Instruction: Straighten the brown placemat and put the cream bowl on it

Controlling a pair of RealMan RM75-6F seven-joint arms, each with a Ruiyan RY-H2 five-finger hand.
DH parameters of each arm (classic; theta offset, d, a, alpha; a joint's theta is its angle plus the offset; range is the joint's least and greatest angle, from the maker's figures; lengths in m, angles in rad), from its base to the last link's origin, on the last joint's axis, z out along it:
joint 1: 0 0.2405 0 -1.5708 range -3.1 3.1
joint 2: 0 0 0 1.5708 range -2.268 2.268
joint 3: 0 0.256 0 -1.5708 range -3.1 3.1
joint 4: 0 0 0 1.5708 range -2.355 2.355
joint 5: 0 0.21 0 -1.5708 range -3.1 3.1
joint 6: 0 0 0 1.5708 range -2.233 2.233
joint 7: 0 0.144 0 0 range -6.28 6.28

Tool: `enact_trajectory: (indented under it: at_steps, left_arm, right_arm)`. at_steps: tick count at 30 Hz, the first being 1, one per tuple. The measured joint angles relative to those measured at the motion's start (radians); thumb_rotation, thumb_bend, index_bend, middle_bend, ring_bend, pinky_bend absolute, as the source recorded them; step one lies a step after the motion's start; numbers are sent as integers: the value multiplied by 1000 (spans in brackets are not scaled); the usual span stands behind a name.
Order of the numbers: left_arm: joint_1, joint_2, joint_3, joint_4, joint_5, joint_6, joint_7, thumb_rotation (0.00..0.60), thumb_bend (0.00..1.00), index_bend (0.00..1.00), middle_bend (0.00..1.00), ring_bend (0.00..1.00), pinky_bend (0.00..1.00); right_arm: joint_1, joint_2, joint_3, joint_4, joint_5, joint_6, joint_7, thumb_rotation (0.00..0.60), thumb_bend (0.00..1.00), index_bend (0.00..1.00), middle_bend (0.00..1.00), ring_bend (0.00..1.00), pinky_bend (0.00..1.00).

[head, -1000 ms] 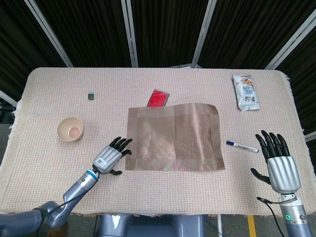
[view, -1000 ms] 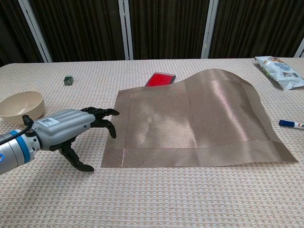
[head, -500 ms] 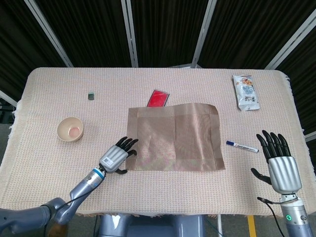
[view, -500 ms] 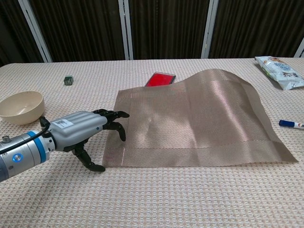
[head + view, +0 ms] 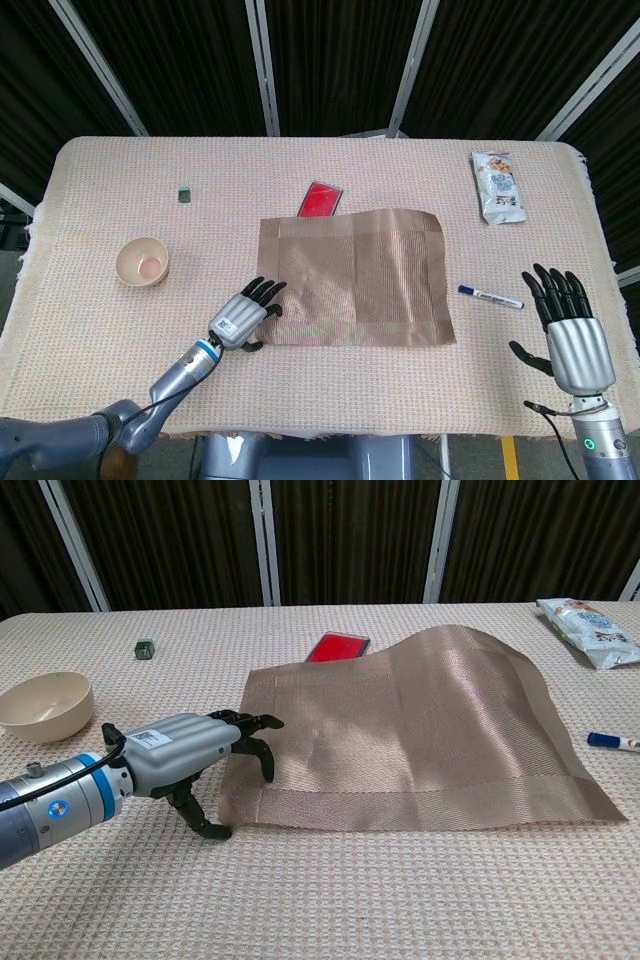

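The brown placemat [image 5: 352,277] [image 5: 420,730] lies mid-table, slightly askew, its far edge humped up to the right of a red object. My left hand [image 5: 243,316] [image 5: 190,755] sits at the mat's near-left corner, fingers spread and curved over the mat's edge, thumb underneath; whether it pinches the mat is unclear. The cream bowl [image 5: 142,261] [image 5: 45,706] stands upright to the left, apart from the mat and the hand. My right hand [image 5: 570,335] hovers open at the table's near-right edge, holding nothing.
A red flat object [image 5: 320,199] [image 5: 338,646] pokes out from under the mat's far edge. A blue-capped marker [image 5: 490,297] [image 5: 613,741] lies right of the mat. A snack packet [image 5: 498,186] [image 5: 590,630] lies far right, a small dark cube [image 5: 184,193] [image 5: 144,649] far left.
My left hand has slid right, from beside the mat onto its near-left corner, and the corner has shifted slightly. The right hand and bowl have not moved.
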Motion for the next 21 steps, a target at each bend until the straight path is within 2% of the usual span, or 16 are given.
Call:
enact_trajectory:
  at_steps: [21]
  left_arm:
    - [-25,2,-15,-35,-43,1,39,600,317,385,0,0,0]
  right_arm:
    - [-9,7,13,-4,-8,1,9,600,0,0,0,0,0]
